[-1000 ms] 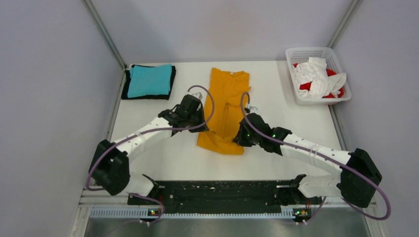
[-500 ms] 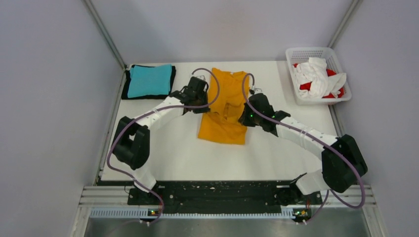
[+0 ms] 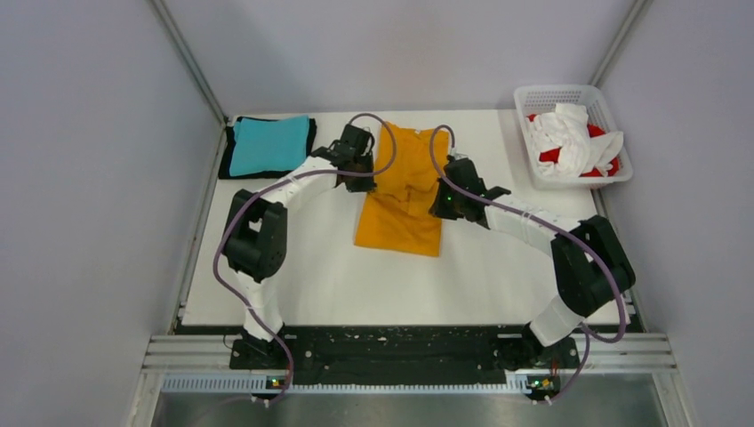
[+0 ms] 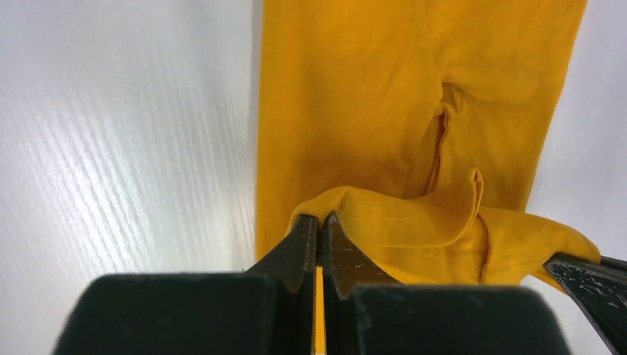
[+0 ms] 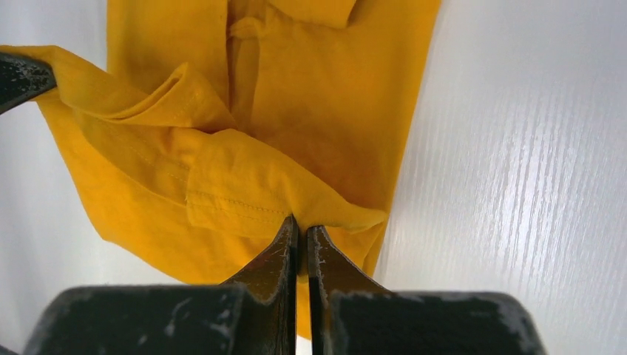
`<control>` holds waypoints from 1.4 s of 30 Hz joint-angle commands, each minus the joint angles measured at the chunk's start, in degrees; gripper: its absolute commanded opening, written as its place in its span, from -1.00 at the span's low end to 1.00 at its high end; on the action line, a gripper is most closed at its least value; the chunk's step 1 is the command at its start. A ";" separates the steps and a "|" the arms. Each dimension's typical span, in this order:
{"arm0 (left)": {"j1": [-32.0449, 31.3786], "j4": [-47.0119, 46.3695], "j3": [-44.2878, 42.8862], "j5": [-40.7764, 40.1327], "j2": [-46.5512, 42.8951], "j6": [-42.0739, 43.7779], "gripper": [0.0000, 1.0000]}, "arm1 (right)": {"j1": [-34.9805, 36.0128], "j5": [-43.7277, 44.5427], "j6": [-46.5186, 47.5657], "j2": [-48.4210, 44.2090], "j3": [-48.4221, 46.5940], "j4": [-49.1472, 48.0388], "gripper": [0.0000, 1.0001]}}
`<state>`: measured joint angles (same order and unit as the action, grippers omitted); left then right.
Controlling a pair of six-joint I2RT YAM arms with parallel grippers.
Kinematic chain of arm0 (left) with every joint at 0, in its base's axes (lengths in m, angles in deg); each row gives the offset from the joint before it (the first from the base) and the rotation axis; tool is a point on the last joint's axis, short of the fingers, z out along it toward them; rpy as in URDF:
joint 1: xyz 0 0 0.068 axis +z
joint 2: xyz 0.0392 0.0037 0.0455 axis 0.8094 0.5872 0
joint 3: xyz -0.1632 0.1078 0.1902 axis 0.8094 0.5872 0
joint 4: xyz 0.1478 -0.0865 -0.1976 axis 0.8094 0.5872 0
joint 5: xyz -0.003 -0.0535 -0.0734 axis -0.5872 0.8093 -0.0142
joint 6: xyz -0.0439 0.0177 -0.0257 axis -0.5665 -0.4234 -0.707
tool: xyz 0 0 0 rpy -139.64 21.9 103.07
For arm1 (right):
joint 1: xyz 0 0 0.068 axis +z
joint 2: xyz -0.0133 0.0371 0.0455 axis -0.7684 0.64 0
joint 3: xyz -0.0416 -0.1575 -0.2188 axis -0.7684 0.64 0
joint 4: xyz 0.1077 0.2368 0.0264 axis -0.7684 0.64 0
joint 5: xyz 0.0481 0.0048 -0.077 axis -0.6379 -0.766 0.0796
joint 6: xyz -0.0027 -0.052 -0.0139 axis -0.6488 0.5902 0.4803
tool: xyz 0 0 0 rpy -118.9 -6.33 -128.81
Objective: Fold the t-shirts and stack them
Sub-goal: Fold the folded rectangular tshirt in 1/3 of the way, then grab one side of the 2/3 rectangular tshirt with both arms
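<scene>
left gripper point(image 4: 319, 222) and right gripper point(image 5: 302, 225) clamp the half-folded orange-yellow t-shirt point(image 3: 405, 191); teal t-shirt point(image 3: 268, 144) lies folded left of my grippers, crumpled shirts point(image 3: 569, 133) in the basket point(image 3: 569, 91) to their right remain.

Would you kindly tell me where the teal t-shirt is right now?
In the top view, the teal t-shirt lies folded on the black t-shirt at the table's far left corner, left of the orange-yellow t-shirt.

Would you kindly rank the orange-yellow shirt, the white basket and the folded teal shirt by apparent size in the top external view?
1. orange-yellow shirt and white basket: too alike to rank.
2. teal shirt: clearly smallest.
</scene>
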<state>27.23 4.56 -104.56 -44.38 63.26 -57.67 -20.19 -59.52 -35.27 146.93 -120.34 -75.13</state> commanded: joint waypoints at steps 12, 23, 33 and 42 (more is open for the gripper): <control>1.81 2.12 -8.89 2.69 6.30 0.79 -0.04 | -3.99 2.64 1.26 7.08 -8.98 -1.81 0.06; 2.03 2.05 1.00 -1.87 -4.84 -1.15 0.97 | -3.99 -0.85 6.18 -2.86 -2.41 0.91 0.97; 2.02 -2.66 24.66 3.95 -16.41 -8.27 0.97 | -3.59 -13.76 2.52 -11.39 13.85 -1.73 0.97; 2.02 -8.21 30.75 5.73 -14.43 -11.70 0.49 | -3.13 -14.85 -1.54 -10.57 18.48 -4.97 0.90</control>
<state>29.11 0.58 -75.11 -39.77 48.44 -67.42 -23.71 -73.20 -34.77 137.13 -102.61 -76.68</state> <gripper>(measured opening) 0.824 0.962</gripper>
